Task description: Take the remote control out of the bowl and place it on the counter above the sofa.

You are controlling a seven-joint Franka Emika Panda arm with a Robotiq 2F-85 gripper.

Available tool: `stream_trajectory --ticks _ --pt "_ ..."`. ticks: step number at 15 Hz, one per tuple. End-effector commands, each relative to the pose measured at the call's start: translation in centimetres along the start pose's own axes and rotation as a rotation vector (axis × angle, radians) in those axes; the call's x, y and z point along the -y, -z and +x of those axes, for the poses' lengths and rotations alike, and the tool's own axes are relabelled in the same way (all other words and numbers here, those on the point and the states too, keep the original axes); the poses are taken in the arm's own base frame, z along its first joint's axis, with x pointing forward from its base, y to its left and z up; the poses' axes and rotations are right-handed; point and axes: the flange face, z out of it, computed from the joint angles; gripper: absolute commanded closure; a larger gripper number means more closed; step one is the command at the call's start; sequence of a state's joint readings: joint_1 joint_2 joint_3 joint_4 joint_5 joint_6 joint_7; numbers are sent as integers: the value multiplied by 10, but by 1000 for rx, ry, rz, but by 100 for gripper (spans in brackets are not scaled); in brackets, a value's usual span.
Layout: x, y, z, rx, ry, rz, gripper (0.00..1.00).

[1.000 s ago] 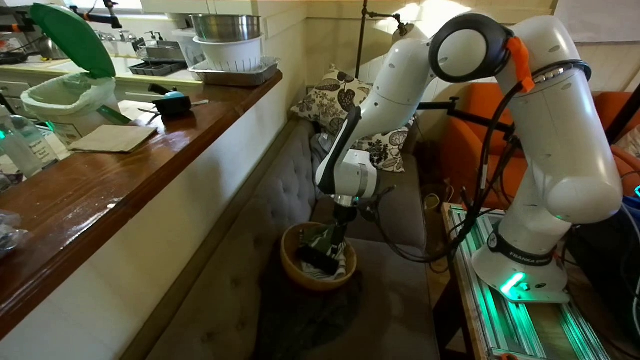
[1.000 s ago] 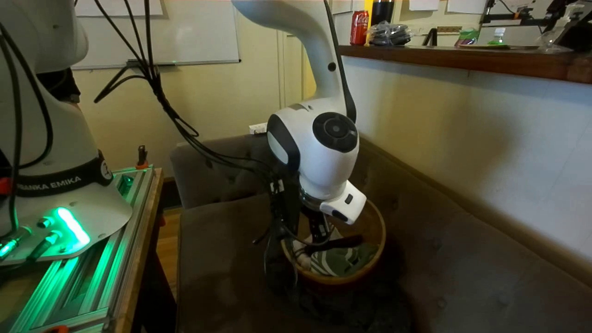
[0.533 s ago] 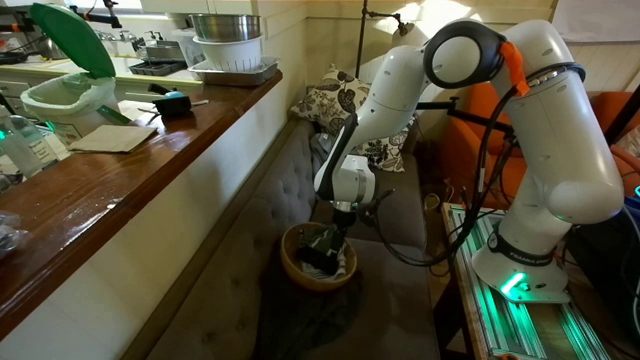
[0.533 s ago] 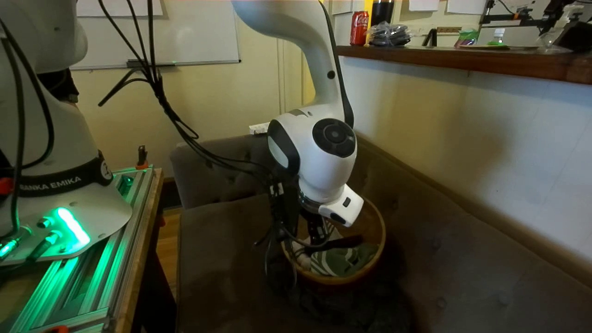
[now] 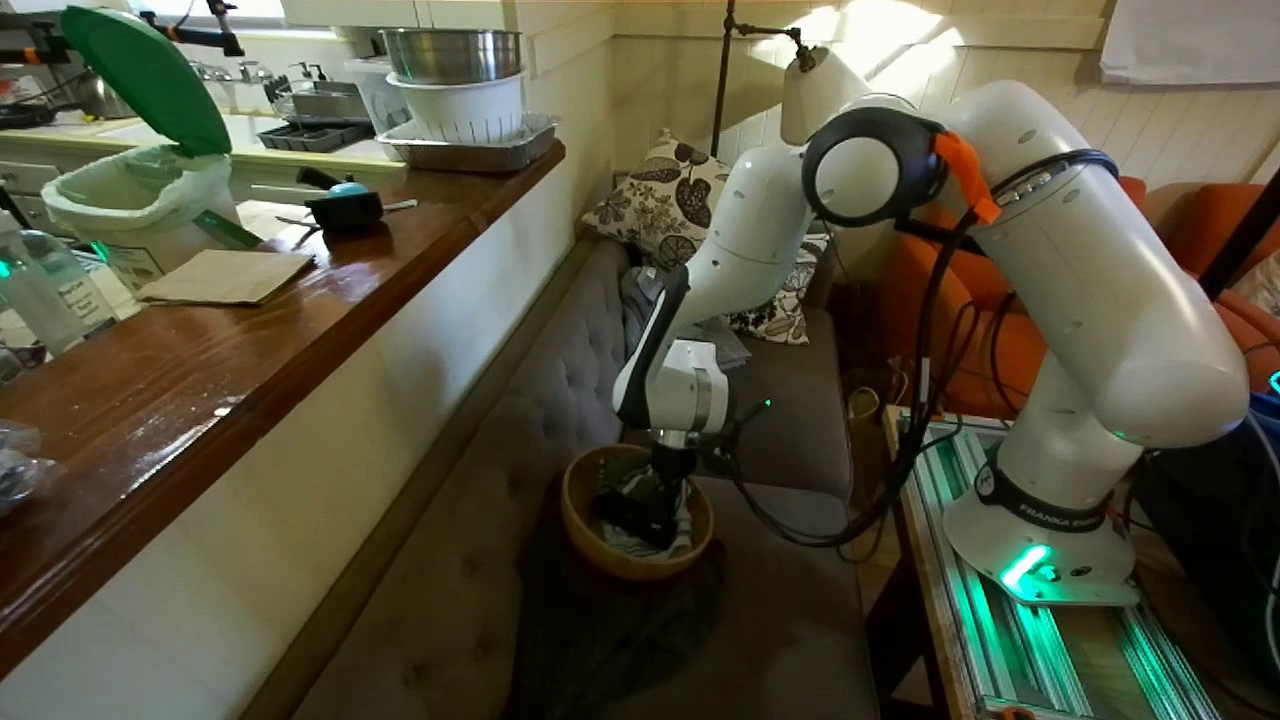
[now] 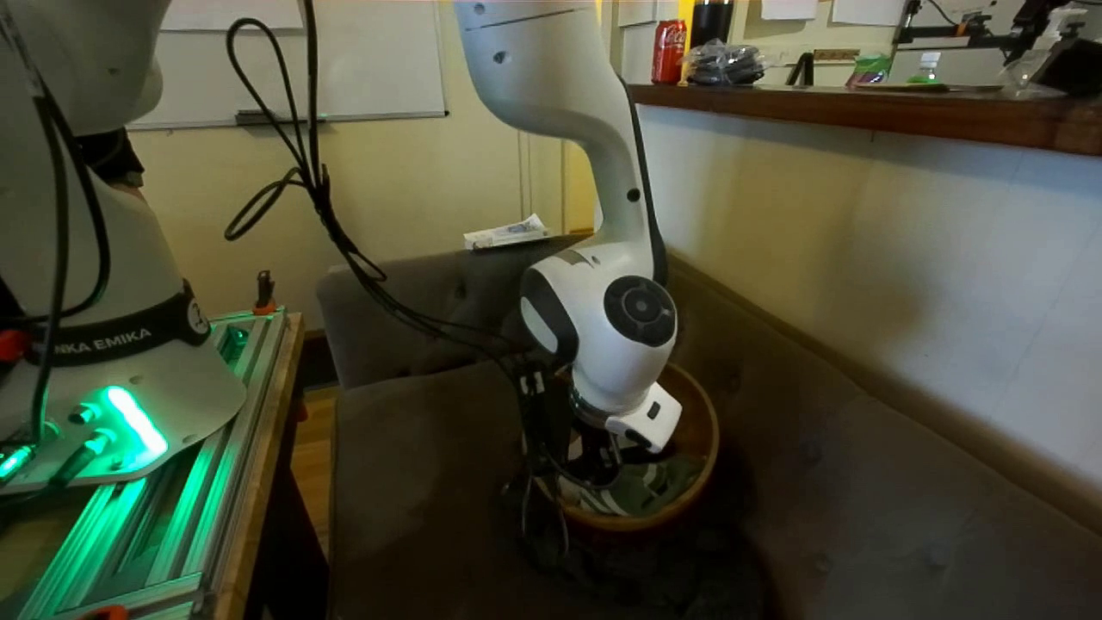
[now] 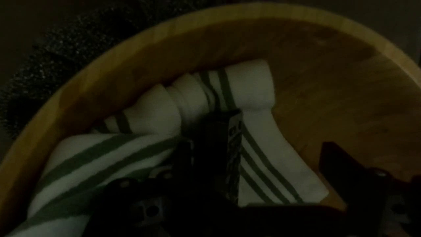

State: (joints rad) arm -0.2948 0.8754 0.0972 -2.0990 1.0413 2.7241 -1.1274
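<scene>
The brown wooden bowl (image 5: 582, 520) stands on the grey-brown sofa (image 5: 800, 600); its rim also shows in an exterior view (image 6: 712, 422) and the wrist view (image 7: 263, 10). The dark remote control (image 7: 234, 148) lies in it on a green-and-white striped cloth (image 7: 108, 158). My gripper (image 7: 258, 154) is open and down inside the bowl, with the remote between its fingers, nearer the left finger in the dark wrist view. In both exterior views the black gripper (image 5: 660, 510) (image 6: 598, 461) largely hides the remote. The reddish-brown counter (image 5: 330, 330) runs above the sofa's back.
On the counter are a brown paper piece (image 5: 225, 277), a black boxy thing (image 5: 345, 210), a metal tray with stacked bowls (image 5: 470, 152) and a plastic bag (image 5: 20, 465). A red can (image 6: 669, 52) stands at its end. Floral cushions (image 5: 660, 200) lie on the sofa. Cables hang beside the arm.
The arm has lowered, and the gripper has gone deeper into the bowl, coming down over the remote. The bowl has not visibly moved.
</scene>
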Motion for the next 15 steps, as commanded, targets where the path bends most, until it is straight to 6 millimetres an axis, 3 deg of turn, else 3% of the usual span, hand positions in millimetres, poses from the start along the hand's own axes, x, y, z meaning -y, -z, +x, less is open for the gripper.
stream_trajectory --ticks 1,4,5,6,15 --pt "-5 -17 18 -28 2 -13 0" --pt "-9 -18 25 -48 -6 -39 0" --pt "-9 -19 24 -39 -9 -35 25" --pt "-8 -20 23 -31 -11 -29 26" --pt "-3 -4 19 5 -26 12 90"
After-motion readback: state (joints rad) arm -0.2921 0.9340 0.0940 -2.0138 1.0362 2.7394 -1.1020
